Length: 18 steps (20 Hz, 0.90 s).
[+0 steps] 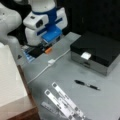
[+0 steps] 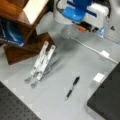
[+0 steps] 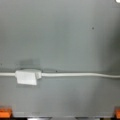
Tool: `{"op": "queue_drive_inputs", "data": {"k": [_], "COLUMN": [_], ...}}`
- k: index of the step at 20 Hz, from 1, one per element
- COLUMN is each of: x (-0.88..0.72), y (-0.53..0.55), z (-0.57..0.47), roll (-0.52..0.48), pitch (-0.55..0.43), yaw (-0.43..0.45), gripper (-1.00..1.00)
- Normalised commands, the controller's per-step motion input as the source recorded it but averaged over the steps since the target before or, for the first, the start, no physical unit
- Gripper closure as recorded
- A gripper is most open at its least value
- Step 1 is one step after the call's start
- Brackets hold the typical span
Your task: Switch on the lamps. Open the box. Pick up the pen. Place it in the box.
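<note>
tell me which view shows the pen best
A front view: the pen lies whole on the bare grey table, left of the box. Another front view shows it about the same size, below the closed box. The wrist view misses it, showing only a white cable switch.

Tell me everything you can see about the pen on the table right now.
The pen is slim and black with a thin silvery band near its middle. It lies flat on the grey table, untouched, in the open space between the closed box and the white bars. In another front view it lies diagonally, to the left of the box's white latch. The end effector is far from it, up near the white cable.
</note>
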Motion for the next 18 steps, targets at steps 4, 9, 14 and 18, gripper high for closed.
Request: {"op": "queue_drive_inputs", "data": {"k": [4, 9, 14, 18], "x": [-0.06, -0.29, -0.50, -0.52], "y": [0.02, -0.03, -0.11, -0.05], "z": [-0.02, -0.07, -0.07, -0.19], "roll": [-0.033, -0.027, 0.048, 0.067], "pitch": [0.006, 0.001, -0.011, -0.090], "yaw": [0.274, 0.195, 0.091, 0.019], "gripper": [-1.00, -1.00, -1.00, -1.00]}}
